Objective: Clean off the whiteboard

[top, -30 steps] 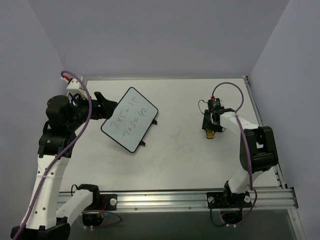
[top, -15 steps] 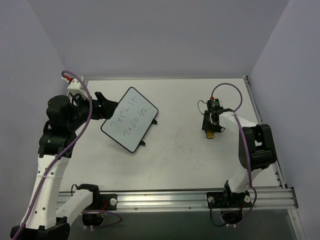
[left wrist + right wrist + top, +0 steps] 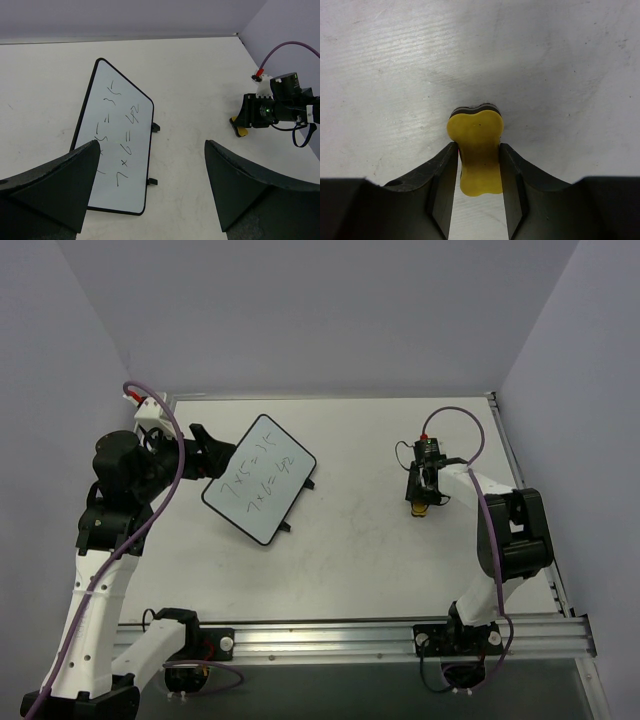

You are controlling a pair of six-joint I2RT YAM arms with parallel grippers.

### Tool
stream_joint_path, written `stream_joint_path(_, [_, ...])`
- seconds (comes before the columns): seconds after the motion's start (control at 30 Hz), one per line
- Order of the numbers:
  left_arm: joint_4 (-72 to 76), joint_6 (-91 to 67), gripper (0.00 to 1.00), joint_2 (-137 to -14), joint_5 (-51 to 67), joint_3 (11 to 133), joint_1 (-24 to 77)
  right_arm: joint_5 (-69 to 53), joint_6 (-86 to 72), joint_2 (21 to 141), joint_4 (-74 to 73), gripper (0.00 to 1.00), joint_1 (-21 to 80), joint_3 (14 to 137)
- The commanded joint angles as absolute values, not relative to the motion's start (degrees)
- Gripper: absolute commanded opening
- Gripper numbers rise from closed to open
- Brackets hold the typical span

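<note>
Black fingers of the left gripper stand wide apart w/ nothing btwn them, hovering just beside the far-left edge of the whiteboard. Board lies on the table, left of centre, turned at an angle, its two small feet pointing toward the middle. Two handwritten sums cover its face and there's no wiped patch anywhere, so zero erasing done.

Well apart to the right, the eraser (yellow top, dark layer under) sits low on the table. The right gripper presses its fingers against both sides of the eraser's narrow waist, i.e. clamped on it, per wrist view. Can't tell if it's off the surface yet.

Progress, as I judge it: pickup stage only, approx the first step. Left to do: lift eraser, carry it across to the board, rub over both lines. Left arm prob. there to steady the frame.
</note>
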State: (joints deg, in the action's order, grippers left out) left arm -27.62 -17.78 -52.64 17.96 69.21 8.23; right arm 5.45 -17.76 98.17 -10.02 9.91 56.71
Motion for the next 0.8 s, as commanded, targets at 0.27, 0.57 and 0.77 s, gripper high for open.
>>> stream_joint_path(0.27, [-25.66,-17.05,0.94,-52.56,17.32,69.70,8.70,4.92,-17.75,99.40,-10.02,0.26,10.72,55.37])
stream_joint_path(0.57, [-25.84,-16.96,0.94,-53.00,16.70,69.52,8.70,4.40,-18.02,98.62,-10.02,0.17,10.72,55.46])
stream_joint_path(0.77, [-26.36,-17.31,0.94,-54.31,15.04,69.35,8.70,3.08,-18.37,96.07,-10.98,0.15,11.07,57.74])
